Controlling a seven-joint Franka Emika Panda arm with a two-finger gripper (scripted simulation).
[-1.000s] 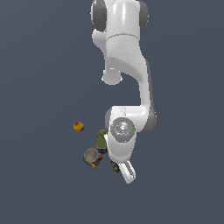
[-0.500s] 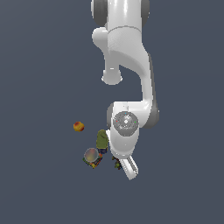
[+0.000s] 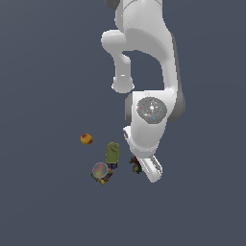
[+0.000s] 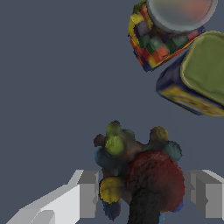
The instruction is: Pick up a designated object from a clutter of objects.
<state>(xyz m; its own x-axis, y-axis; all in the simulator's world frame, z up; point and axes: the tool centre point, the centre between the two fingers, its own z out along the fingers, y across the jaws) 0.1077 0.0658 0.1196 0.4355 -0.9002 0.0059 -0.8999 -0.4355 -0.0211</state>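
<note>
The designated object (image 4: 135, 175) is a dark lump with red, yellow-green and blue knobs. It sits between my two grey fingers (image 4: 87, 192), which press on both of its sides. My gripper (image 4: 142, 194) is shut on it. In the exterior view the designated object (image 3: 135, 165) peeks out beside the white hand, where the gripper (image 3: 144, 169) points down, just to the exterior view's right of the clutter of objects. Its underside is hidden.
The olive-green block (image 3: 113, 153) stands close by, with the greyish dome on a colourful base (image 3: 101, 171) beside it. Both also show near the lump, as the block (image 4: 203, 70) and the dome (image 4: 175, 22). A red-yellow ball (image 3: 86, 139) lies apart, toward the exterior view's left.
The hand has shifted up and slightly right in the exterior view, and the dark lump has moved with it. Ball, block and dome have stayed put.
</note>
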